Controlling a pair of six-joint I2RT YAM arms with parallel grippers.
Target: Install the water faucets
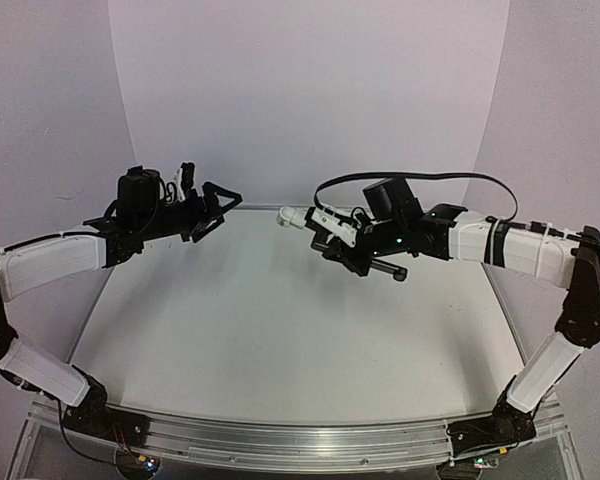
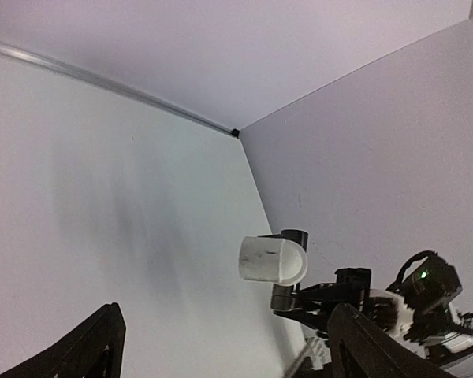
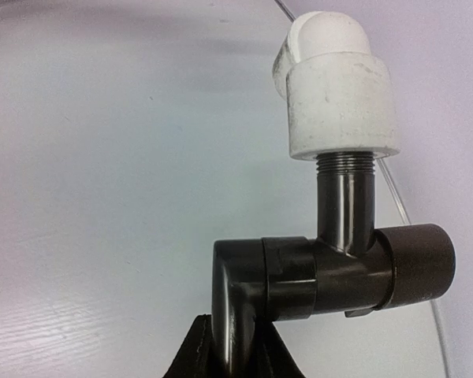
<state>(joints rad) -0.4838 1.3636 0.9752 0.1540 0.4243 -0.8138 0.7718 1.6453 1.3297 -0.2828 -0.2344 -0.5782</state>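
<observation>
The black metal faucet (image 3: 323,272) has a threaded stem screwed into a white plastic fitting (image 3: 339,102). My right gripper (image 3: 235,358) is shut on the faucet's bent lower end and holds it above the table. In the top view the right gripper (image 1: 352,243) holds the faucet with the white fitting (image 1: 292,215) pointing left. My left gripper (image 1: 220,205) is open and empty, raised at the back left, facing the fitting from a distance. The left wrist view shows the fitting (image 2: 272,260) ahead between my open fingers (image 2: 91,346).
The white table (image 1: 280,330) has a metal rail along its far edge (image 2: 102,83). Pale walls close in the back and sides. A black cable (image 1: 420,178) loops over the right arm.
</observation>
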